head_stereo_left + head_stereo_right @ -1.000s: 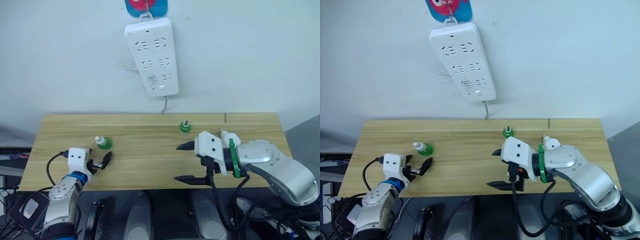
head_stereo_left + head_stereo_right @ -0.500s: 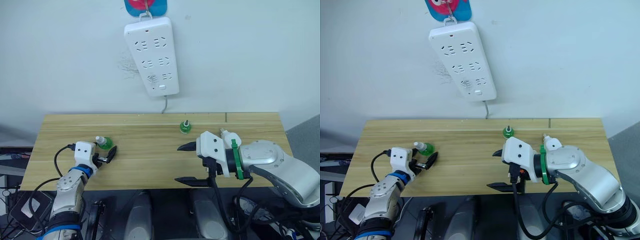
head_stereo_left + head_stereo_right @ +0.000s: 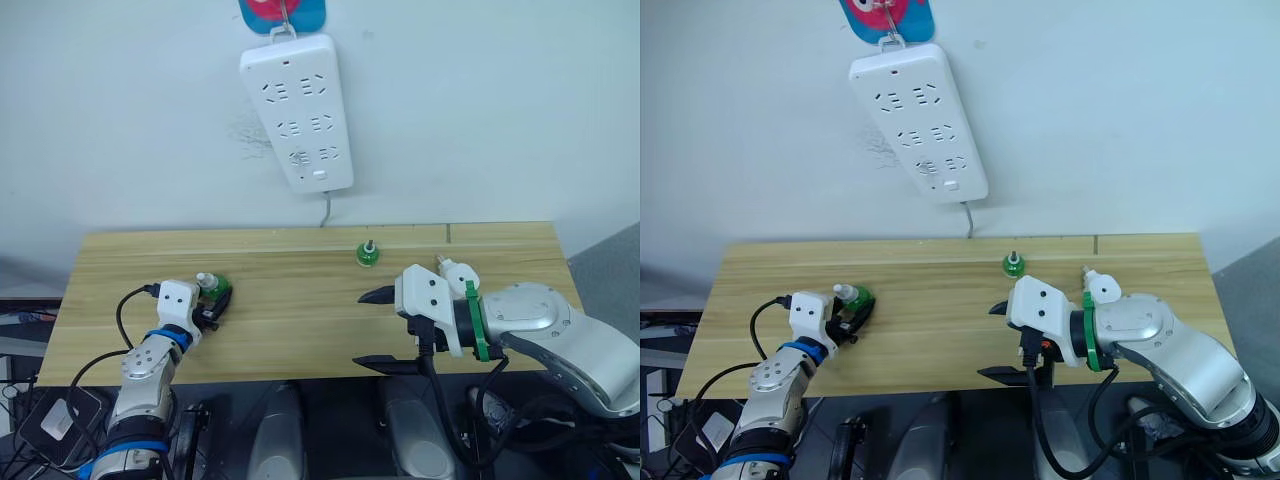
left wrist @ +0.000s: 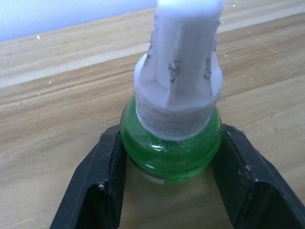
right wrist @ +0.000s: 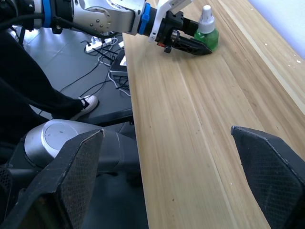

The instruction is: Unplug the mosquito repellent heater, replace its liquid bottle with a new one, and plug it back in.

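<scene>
Your left pincer [image 4: 169, 191] is closing around the green bottle [image 4: 170, 148] on the bench [image 3: 300, 300], fingers touching both sides of its round belly. Squeeze low on the belly, not the white cap, and lift straight so it is not tipping. Your right pincer [image 3: 375, 328] is hanging spread wide, right of this bottle. A second bottle [image 3: 368, 254] stands farther right. I cannot tell where the heater is.

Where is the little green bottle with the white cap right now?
The capped green bottle stands on the left part of the wooden table, between the fingers of the left gripper.
</scene>
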You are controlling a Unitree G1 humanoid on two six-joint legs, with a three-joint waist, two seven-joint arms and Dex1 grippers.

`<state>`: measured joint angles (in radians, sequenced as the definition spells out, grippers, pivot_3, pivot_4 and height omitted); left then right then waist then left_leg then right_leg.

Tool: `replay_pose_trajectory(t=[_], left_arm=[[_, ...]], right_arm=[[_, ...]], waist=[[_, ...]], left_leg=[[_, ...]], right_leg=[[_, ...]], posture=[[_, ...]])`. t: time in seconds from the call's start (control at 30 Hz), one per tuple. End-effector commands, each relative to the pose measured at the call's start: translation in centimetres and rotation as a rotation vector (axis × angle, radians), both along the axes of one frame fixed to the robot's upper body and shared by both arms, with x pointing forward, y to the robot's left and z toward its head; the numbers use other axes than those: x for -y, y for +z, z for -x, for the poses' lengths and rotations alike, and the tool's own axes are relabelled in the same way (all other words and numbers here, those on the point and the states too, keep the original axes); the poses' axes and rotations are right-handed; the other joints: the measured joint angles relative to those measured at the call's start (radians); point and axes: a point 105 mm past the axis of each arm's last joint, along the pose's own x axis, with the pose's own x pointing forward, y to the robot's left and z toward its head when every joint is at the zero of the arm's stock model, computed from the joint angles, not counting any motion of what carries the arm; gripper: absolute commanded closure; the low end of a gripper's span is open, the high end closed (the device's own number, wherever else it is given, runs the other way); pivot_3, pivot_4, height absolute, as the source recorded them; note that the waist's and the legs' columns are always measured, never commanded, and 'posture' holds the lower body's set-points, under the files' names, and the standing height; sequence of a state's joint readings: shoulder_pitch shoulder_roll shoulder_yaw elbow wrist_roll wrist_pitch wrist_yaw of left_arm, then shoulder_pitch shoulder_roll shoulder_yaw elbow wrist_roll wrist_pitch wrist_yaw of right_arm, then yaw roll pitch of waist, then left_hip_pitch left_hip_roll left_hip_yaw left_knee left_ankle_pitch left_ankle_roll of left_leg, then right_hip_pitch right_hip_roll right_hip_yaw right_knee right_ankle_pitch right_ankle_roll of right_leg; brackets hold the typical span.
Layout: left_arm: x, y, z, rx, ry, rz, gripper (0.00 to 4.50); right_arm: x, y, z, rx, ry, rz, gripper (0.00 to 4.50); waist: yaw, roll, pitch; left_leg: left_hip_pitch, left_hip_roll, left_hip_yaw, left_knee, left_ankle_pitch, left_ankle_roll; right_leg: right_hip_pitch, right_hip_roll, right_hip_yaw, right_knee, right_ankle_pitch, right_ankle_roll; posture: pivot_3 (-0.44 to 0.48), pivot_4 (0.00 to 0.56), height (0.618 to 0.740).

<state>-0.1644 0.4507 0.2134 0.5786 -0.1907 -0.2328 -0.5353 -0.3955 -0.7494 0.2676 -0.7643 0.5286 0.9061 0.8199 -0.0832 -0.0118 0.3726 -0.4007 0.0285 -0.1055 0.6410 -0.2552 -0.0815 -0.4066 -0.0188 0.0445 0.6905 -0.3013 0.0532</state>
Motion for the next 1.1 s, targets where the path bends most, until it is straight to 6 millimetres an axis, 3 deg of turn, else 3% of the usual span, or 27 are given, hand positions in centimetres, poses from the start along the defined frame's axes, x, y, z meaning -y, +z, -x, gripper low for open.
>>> replay_pose_trajectory(t=[0.03, 0.2, 0.3, 0.53, 0.8, 1.1], left_arm=[[-0.2, -1.1, 1.4, -0.055, -0.033, -0.052, 2.3], [4.0, 2.7, 0.5, -0.009, -0.289, -0.088, 2.3], [7.6, 5.5, 0.1, 0.02, -0.486, -0.124, 2.3], [14.1, 11.2, 0.9, -0.004, -0.901, -0.163, 2.3], [16.9, 14.7, 2.1, -0.04, -1.149, -0.205, 2.3], [17.7, 15.5, 2.1, -0.013, -1.215, -0.266, 2.3]], right_arm=[[-0.4, 0.5, 0.5, 0.041, 0.019, -0.022, 0.0], [-0.5, 0.8, -0.1, 0.044, 0.02, -0.07, 0.0], [-0.5, 1.3, -0.7, 0.056, 0.013, -0.105, 0.0], [-1.0, 3.7, -2.4, 0.107, -0.014, -0.208, 0.0], [-2.9, 5.4, -3.2, 0.118, -0.015, -0.292, 0.0], [-4.6, 5.5, -4.7, 0.159, -0.019, -0.297, 0.0]], waist=[[-0.003, 0.0, 0.0], [-0.001, 0.0, 0.0], [0.011, -0.001, -0.001], [0.01, -0.007, -0.01], [-0.002, -0.011, -0.024], [-0.003, -0.012, -0.039]], left_leg=[[0.0, 0.0, 0.0, 0.0, 0.0, 0.0], [-0.001, 0.0, 0.0, -0.004, 0.0, 0.0], [-0.003, 0.0, -0.003, -0.005, 0.001, -0.003], [-0.017, -0.001, -0.003, -0.002, 0.006, -0.01], [-0.02, -0.001, -0.004, -0.001, 0.006, -0.011], [-0.021, -0.001, -0.003, 0.003, 0.006, -0.011]], right_leg=[[0.0, 0.0, 0.0, -0.001, 0.0, 0.0], [-0.001, 0.0, -0.001, -0.004, 0.002, -0.003], [-0.001, 0.0, -0.004, -0.007, 0.003, -0.004], [-0.012, -0.001, -0.005, -0.009, 0.007, -0.001], [-0.015, -0.001, -0.006, -0.008, 0.008, -0.003], [-0.015, -0.001, -0.005, -0.006, 0.009, -0.002]], posture=[[-0.151, 0.403, 0.725], [-0.094, 0.363, 0.725], [-0.09, 0.336, 0.725], [-0.098, 0.257, 0.725], [-0.112, 0.213, 0.725], [-0.113, 0.2, 0.725]])
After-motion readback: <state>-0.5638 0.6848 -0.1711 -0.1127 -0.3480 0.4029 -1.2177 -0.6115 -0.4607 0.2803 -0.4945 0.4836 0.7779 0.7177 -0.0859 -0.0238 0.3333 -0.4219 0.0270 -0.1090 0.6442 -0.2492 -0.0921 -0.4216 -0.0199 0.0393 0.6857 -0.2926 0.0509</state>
